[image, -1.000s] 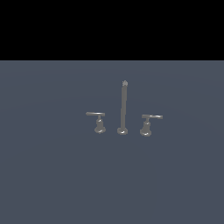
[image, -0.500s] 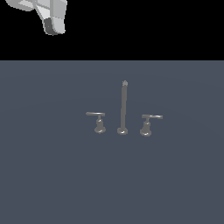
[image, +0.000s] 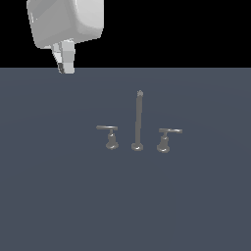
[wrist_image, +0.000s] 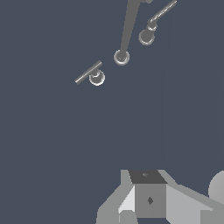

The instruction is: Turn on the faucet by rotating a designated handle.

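Note:
The grey metal faucet stands on the dark floor: a tall thin spout rod [image: 138, 117] on a round foot, with a short lever on each side. The handle [image: 110, 135], its flat arm overhanging to the exterior view's left, is left of the spout. The twin handle [image: 165, 138] is right of it. My gripper [image: 65, 65] hangs high at the exterior view's upper left, far from the handle, fingers together and empty. In the wrist view the handle [wrist_image: 93, 75], spout foot [wrist_image: 121, 57] and twin [wrist_image: 148, 32] lie ahead of my gripper [wrist_image: 148, 197].
The faucet stands alone on a flat dark grey-blue floor [image: 59, 196]. A black background lies beyond the floor's far edge.
My gripper has come down into the exterior view from the top left; it was out of view a second ago. The faucet and both handles have not moved.

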